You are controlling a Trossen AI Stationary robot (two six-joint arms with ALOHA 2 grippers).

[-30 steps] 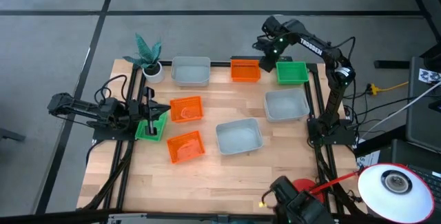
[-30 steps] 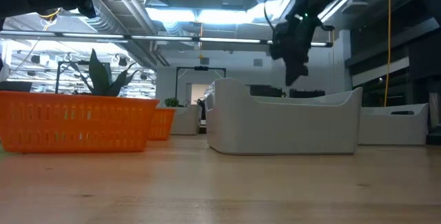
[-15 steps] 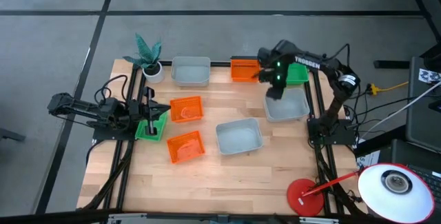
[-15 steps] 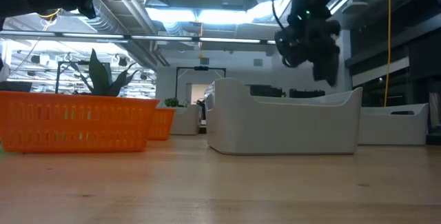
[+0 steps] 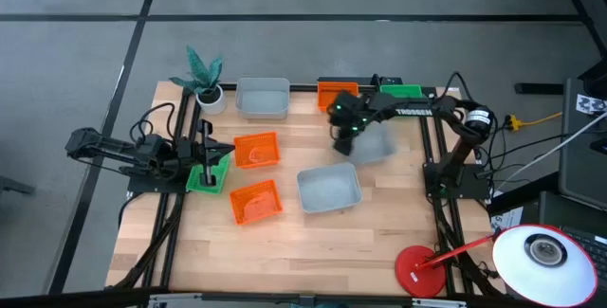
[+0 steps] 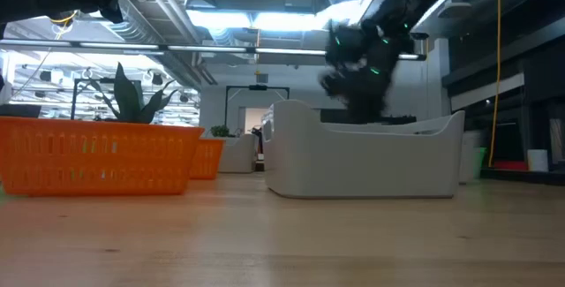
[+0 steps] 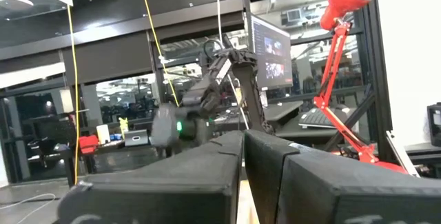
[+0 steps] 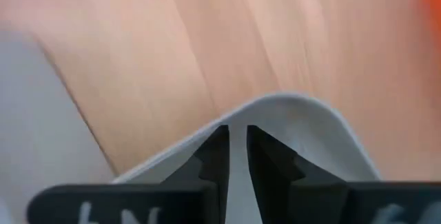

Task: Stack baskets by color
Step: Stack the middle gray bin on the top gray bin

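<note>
High view: right gripper (image 5: pixel 349 137) nearly shut inside a pale grey basket (image 5: pixel 375 146), dragging it along the middle of the wooden table (image 5: pixel 313 242), just beyond a second grey basket (image 5: pixel 329 190) resting nearer the front. Right wrist view: two dark fingers (image 8: pixel 213 156) inside the dragged tub's curved grey rim, bare wood beneath. Third grey basket (image 5: pixel 263 98) at the far edge, right of a white pot with a teal plant (image 5: pixel 204 76). Orange basket (image 5: pixel 335 93) and green basket (image 5: pixel 401 91) at the far edge, both partly hidden behind the right arm. Two more orange baskets left of centre, one (image 5: pixel 256 150) farther, one (image 5: pixel 255 202) nearer, slightly apart. Left gripper (image 5: pixel 208 164) closed, empty, parked at the left edge over another green basket (image 5: pixel 206 177). Left wrist view: fingers (image 7: pixel 207 176) pressed together, right arm visible farther off with its gripper blurred. Low view: front grey basket (image 6: pixel 366 159) at centre, orange baskets (image 6: pixel 93 154) at left, right gripper (image 6: pixel 357 66) above and behind the grey wall. Red desk lamp (image 5: pixel 422 268) at the near right corner.
</note>
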